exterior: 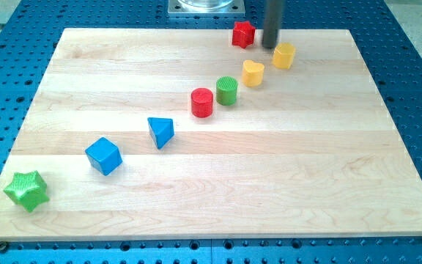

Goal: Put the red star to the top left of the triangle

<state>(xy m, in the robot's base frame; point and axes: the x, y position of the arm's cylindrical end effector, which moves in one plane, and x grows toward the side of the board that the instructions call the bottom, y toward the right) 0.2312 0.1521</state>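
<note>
The red star (pixel 243 34) sits near the board's top edge, right of centre. The blue triangle (pixel 160 132) lies left of centre, far down and to the left of the star. My tip (pixel 271 47) is the lower end of the dark rod, just right of the red star and a little left of a yellow hexagon-like block (pixel 284 55). A small gap shows between the tip and the star.
A yellow block (pixel 253 73), a green cylinder (pixel 227 90) and a red cylinder (pixel 202 103) form a diagonal line between star and triangle. A blue cube (pixel 103 155) and a green star (pixel 26 190) lie toward the bottom left. The wooden board (pixel 306 169) rests on a blue perforated table.
</note>
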